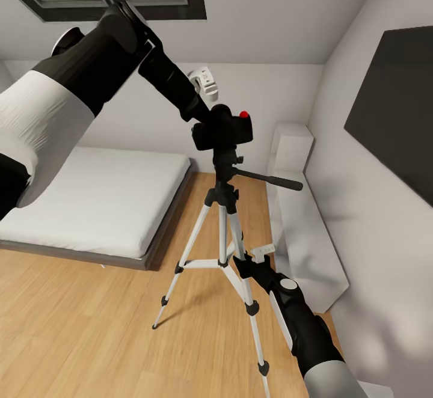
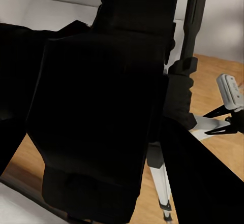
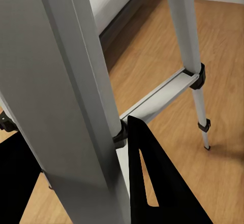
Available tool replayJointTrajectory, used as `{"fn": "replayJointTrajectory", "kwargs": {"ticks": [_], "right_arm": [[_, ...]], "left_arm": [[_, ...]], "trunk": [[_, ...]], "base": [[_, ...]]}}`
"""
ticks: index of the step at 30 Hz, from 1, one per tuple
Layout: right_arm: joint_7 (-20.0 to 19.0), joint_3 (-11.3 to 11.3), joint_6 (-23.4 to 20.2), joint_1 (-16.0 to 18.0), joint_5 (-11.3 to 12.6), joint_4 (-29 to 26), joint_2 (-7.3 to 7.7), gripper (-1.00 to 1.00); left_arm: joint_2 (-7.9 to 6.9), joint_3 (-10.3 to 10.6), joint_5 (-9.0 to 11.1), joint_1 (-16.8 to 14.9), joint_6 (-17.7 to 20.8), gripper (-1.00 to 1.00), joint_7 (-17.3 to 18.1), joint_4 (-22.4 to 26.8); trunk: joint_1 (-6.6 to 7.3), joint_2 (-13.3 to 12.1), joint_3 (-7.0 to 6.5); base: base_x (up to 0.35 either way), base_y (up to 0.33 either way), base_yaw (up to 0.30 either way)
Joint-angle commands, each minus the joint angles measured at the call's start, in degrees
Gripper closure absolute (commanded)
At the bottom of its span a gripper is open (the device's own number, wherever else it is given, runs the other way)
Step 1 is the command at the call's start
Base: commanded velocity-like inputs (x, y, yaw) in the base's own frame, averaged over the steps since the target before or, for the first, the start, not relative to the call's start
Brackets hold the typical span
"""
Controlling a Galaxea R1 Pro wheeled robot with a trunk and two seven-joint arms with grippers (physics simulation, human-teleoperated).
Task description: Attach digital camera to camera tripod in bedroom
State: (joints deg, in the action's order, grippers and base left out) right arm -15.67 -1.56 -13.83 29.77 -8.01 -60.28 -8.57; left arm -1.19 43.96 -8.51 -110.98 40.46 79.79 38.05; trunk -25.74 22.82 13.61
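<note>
Digital camera [image 1: 224, 128] hiding left claw [image 1: 203, 122]

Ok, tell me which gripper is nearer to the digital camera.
Left. The left gripper is right at the digital camera, on top of the camera tripod. The right gripper is far lower, at a tripod leg.

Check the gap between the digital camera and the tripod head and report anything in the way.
Nothing visible stands between them. In the head view the digital camera sits directly atop the camera tripod, on its black head, with the left end effector at the camera's side. The pan handle juts out sideways, clear of the mount.
</note>
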Motion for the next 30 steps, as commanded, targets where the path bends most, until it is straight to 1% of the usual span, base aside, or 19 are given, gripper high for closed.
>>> {"fn": "replayJointTrajectory", "kwargs": {"ticks": [1,22,30], "right_arm": [[-0.24,0.24,-0.15,0.03,-1.92,0.04,-0.01,1.0],[-0.24,0.24,-0.15,0.03,-1.92,-0.01,0.0,1.0],[-0.24,0.24,-0.15,0.02,-1.92,-0.01,-0.01,1.0]], "left_arm": [[-0.05,0.14,-0.23,-0.09,0.49,1.0,0.43,0.09],[-0.13,0.21,0.24,-0.08,0.95,1.0,0.37,-0.18],[0.0,-0.07,0.4,-0.09,1.1,1.0,0.37,-2.47]], "trunk": [[-0.04,0.1,0.13],[-0.04,0.1,0.13],[-0.04,0.1,0.13]], "base": [[0.0,0.0,0.0],[0.0,0.0,0.0],[0.0,0.0,0.0]]}}
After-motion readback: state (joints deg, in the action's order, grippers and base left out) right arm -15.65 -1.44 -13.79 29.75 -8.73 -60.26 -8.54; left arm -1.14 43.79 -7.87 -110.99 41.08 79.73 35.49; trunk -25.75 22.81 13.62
